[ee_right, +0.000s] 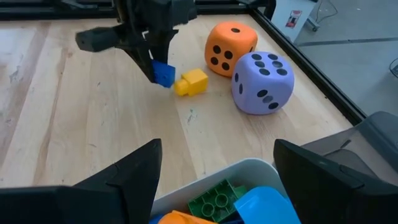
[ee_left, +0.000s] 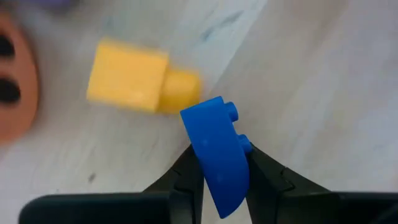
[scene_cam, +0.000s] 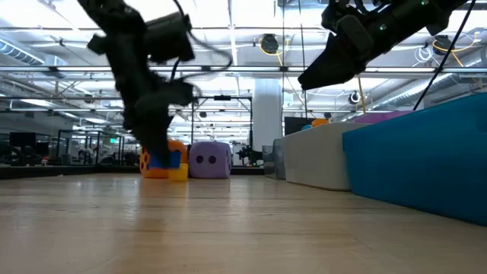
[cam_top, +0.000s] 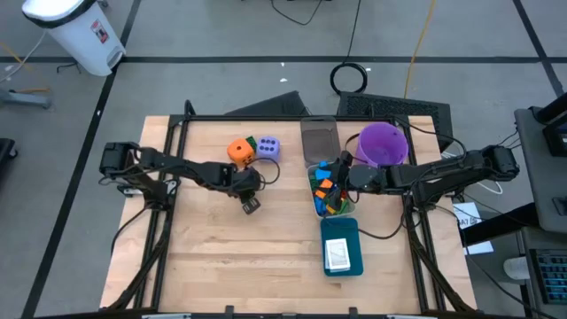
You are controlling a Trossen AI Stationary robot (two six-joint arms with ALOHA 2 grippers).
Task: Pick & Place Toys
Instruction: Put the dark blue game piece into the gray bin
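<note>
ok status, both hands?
Left hand shut on blue block, beside yellow block. Right hand open over white bin. Nothing in the way.

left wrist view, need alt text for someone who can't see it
The left gripper's two dark fingers are shut on a blue block just above a pale wooden table. A yellow block lies on the wood beside it, and the edge of an orange die shows further off.

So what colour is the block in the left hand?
Blue block, clearest in the left wrist view.
</note>
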